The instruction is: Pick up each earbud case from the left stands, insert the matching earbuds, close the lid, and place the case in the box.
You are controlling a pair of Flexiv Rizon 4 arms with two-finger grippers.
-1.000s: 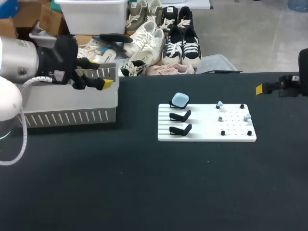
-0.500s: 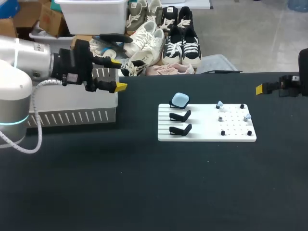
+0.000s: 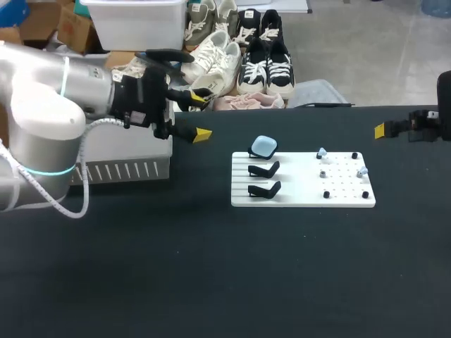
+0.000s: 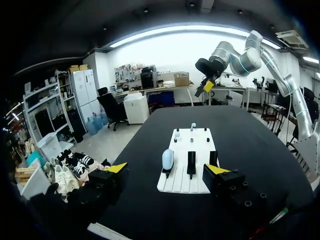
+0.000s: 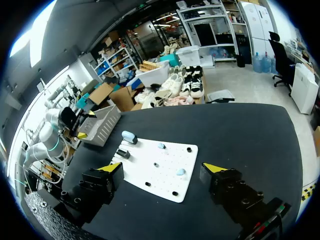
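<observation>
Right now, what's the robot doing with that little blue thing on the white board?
Nothing is being held at this moment. The left gripper is open and empty, in the air between the grey box and the white board. One light blue earbud case sits on the farthest stand; the two nearer stands are empty. Small earbuds sit on the board's other half. The right gripper is open too, off by the table's right edge.

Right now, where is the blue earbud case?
In the head view the blue earbud case sits on the rearmost stand at the left end of the white board, behind two empty black stands, with the left gripper apart to its left.
</observation>
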